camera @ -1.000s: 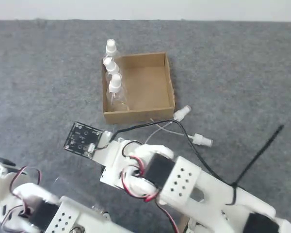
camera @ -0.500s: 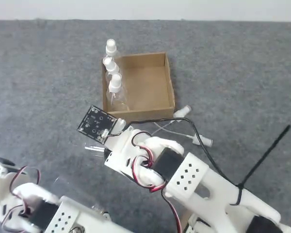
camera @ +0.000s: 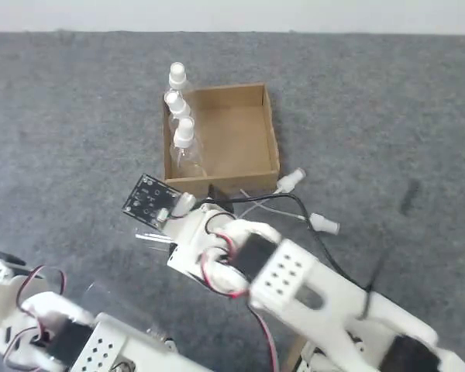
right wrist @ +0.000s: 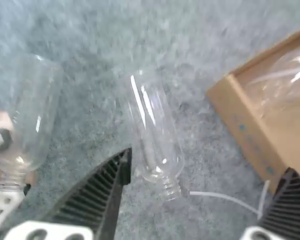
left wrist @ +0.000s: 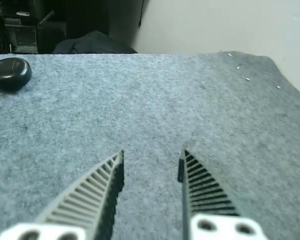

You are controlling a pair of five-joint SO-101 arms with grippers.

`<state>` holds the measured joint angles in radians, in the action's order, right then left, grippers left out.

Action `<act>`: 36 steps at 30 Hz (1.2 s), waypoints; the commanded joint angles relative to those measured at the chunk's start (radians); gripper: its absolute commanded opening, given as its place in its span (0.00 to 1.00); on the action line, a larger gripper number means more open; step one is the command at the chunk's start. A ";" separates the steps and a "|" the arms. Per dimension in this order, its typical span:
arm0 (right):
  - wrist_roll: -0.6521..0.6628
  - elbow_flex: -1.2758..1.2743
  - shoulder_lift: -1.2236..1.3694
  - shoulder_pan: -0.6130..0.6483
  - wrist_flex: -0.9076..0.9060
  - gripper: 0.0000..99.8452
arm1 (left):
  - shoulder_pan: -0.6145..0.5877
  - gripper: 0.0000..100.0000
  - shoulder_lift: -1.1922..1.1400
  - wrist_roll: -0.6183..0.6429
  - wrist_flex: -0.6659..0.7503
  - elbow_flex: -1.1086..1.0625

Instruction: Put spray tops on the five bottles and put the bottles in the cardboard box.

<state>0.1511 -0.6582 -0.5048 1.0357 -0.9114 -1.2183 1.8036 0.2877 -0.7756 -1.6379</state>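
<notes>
The cardboard box (camera: 273, 136) sits on the grey carpet (camera: 387, 101). 3 capped bottles (camera: 184, 133) stand in a row inside it, along 1 wall. 2 loose spray tops (camera: 291, 180) lie on the carpet near a corner of the box.

The right gripper (right wrist: 208, 161) hangs low over the carpet with its fingers wide apart. Between them lies a clear bottle (right wrist: 154, 132) on its side, without a top, close to the box, and I see no finger touching it. A second uncapped bottle (right wrist: 25, 115) is further to the side.

The left gripper (left wrist: 152, 152) is over bare carpet, its fingers apart with nothing between them. A round black thing (left wrist: 10, 73) lies well apart from it.
</notes>
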 commanded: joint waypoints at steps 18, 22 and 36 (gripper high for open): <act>0.169 0.385 0.619 0.007 0.015 0.40 | 0.000 0.17 0.018 -0.006 0.037 0.008; 0.169 0.385 0.636 0.001 0.015 0.32 | 0.002 0.17 0.018 -0.006 0.038 0.008; 0.169 0.382 0.575 0.001 -0.120 0.09 | -0.005 0.17 0.018 -0.006 0.031 0.005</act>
<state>0.3092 -0.3284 0.1534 1.0357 -0.9467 -1.2183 1.8036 0.2877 -0.7710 -1.6379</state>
